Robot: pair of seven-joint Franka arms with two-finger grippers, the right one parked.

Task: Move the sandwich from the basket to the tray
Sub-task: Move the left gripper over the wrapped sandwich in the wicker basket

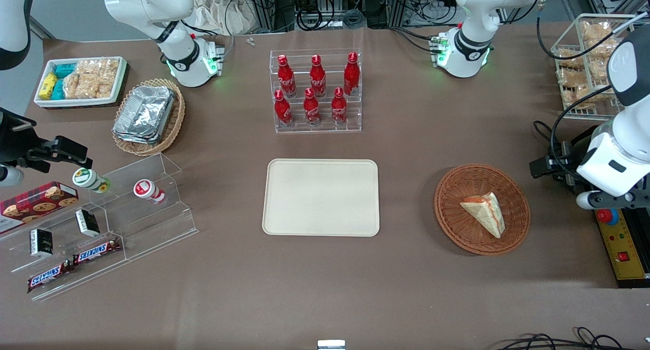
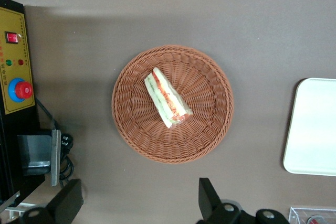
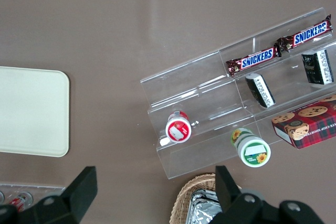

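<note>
The sandwich (image 1: 485, 213) (image 2: 168, 98), a pale wedge with red and green layers, lies on its side in the round reddish-brown wicker basket (image 1: 447, 197) (image 2: 126, 114). The cream tray (image 1: 321, 197) (image 2: 315, 129) lies flat and bare beside the basket, toward the parked arm's end. My left gripper (image 1: 546, 167) (image 2: 139, 203) hangs high above the table, just off the basket's rim toward the working arm's end. Its black fingers (image 2: 210, 198) stand wide apart, open, with nothing between them.
A clear rack of red bottles (image 1: 317, 91) stands farther from the front camera than the tray. A yellow control box (image 1: 622, 248) (image 2: 16, 66) and cables lie near the basket. A foil-container basket (image 1: 147, 116), snack bin (image 1: 81, 81) and acrylic snack stand (image 1: 101, 218) sit toward the parked arm's end.
</note>
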